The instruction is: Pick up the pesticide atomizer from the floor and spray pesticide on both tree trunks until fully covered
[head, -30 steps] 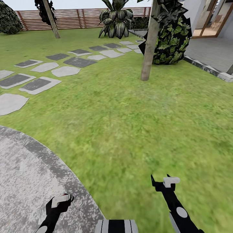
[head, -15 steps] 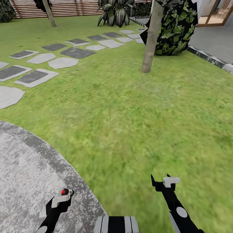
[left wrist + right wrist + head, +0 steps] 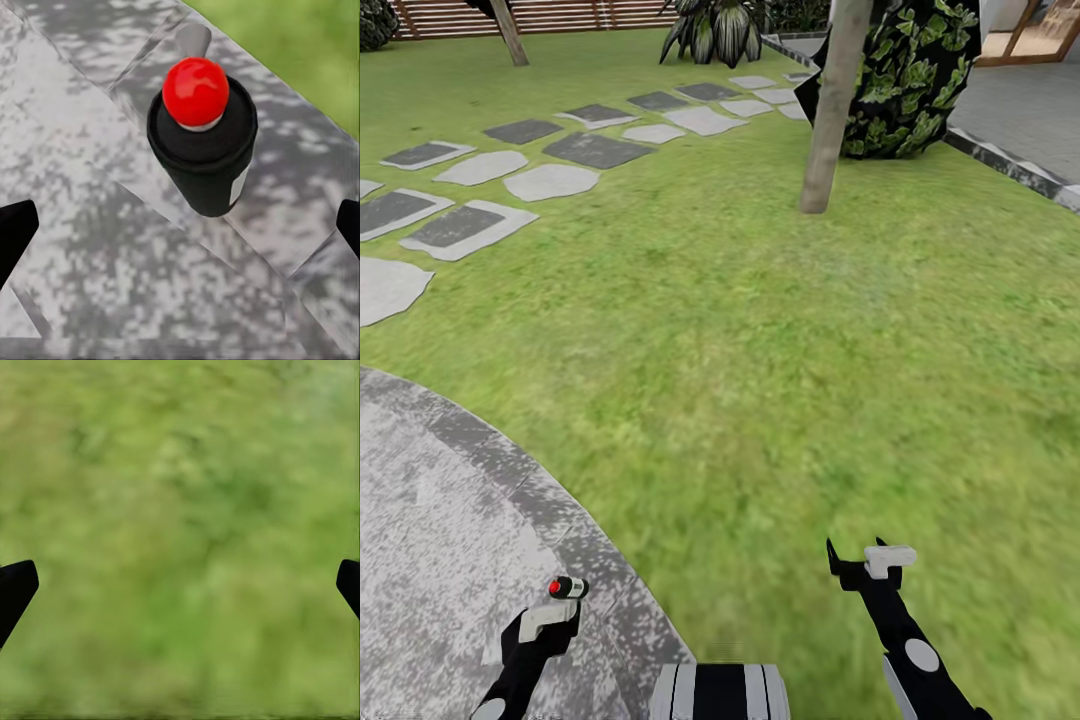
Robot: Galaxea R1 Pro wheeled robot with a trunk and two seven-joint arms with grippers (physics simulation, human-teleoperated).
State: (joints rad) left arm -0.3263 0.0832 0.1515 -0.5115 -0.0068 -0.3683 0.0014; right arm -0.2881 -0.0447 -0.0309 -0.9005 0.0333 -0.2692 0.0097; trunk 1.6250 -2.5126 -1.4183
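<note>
On the grey mottled concrete floor [image 3: 430,560] at the near left, the pesticide atomizer [image 3: 567,588] stands upright just beyond the tip of the left end effector [image 3: 550,615], close to the paving's curved edge. Seen from the left wrist, the dark bottle [image 3: 202,146] with its red top sits between the spread black fingertips [image 3: 15,232], untouched; the left end effector [image 3: 180,229] is released and holds nothing. To the right, the right end effector [image 3: 857,562] hangs over the grass lawn [image 3: 780,330], its fingertips [image 3: 15,589] likewise spread wide and empty above blurred green turf. Farther off, stepping-stone slabs [image 3: 470,225] cross the lawn at left, and a pale tree trunk [image 3: 832,110] rises right of centre, beside a dark leafy bush [image 3: 905,85].
</note>
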